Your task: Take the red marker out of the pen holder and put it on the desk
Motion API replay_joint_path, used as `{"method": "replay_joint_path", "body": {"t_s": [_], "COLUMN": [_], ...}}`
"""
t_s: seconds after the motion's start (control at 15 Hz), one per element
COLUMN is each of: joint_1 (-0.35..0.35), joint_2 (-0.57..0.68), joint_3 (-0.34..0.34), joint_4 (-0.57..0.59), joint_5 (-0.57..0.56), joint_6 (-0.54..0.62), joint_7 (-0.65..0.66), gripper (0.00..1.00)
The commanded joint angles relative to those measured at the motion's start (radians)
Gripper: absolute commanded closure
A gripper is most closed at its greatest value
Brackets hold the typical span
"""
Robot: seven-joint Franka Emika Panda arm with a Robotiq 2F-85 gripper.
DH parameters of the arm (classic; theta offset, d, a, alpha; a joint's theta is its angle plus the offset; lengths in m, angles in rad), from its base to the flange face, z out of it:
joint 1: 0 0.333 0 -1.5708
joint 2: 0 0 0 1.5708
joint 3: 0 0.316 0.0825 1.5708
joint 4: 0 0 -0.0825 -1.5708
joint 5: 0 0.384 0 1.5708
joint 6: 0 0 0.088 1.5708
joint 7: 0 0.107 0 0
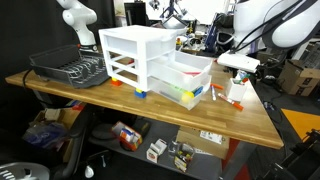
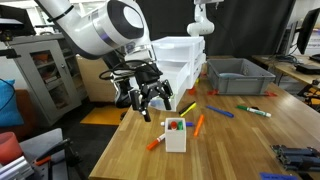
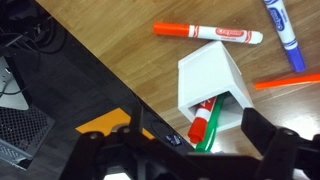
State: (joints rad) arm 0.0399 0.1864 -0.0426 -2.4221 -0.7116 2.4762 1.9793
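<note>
In an exterior view, shows the pen holder (image 1: 236,93) near the desk (image 1: 200,122) edge, beside white drawers (image 1: 150,60). In an exterior view, shows the gripper (image 2: 152,106) spread wide and empty, just above the holder. In the wrist view, shows the red marker (image 3: 203,120) inside the holder beside a green marker (image 3: 209,140). Label on the orange marker (image 3: 210,33) lying nearby too blurred to read.

The pen holder (image 2: 175,137) stands near one short edge of the desk (image 2: 250,140), with a strip of bare wood between it and that edge; over its open top hangs only the gripper (image 2: 150,108), jaws spread wide. On the side facing the middle of the desk lie an orange marker (image 3: 208,33), a blue marker (image 3: 283,25) and a second orange marker (image 3: 287,82) just beside its wall. Farther along, the white drawer unit (image 1: 135,55) and its pulled-out drawer (image 1: 188,75) take up the mid-desk, and a dish rack (image 1: 68,68) fills the opposite end.
</note>
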Motion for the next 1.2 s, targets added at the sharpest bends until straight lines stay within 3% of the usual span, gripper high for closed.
{"method": "replay_joint_path", "body": {"t_s": [0.0, 0.53, 0.67, 0.73, 1.13], "joint_1": [0.016, 0.013, 0.012, 0.01, 0.007], "joint_2": [0.037, 0.109, 0.114, 0.114, 0.119], "joint_3": [-0.036, -0.056, -0.055, -0.054, -0.056], "joint_4": [0.029, 0.085, 0.091, 0.093, 0.098], "joint_5": [-0.113, -0.223, -0.233, -0.234, -0.235], "joint_6": [0.011, 0.008, 0.01, 0.013, 0.012], "joint_7": [0.064, 0.133, 0.148, 0.152, 0.161], "gripper": [0.0, 0.03, 0.28, 0.31, 0.73]}}
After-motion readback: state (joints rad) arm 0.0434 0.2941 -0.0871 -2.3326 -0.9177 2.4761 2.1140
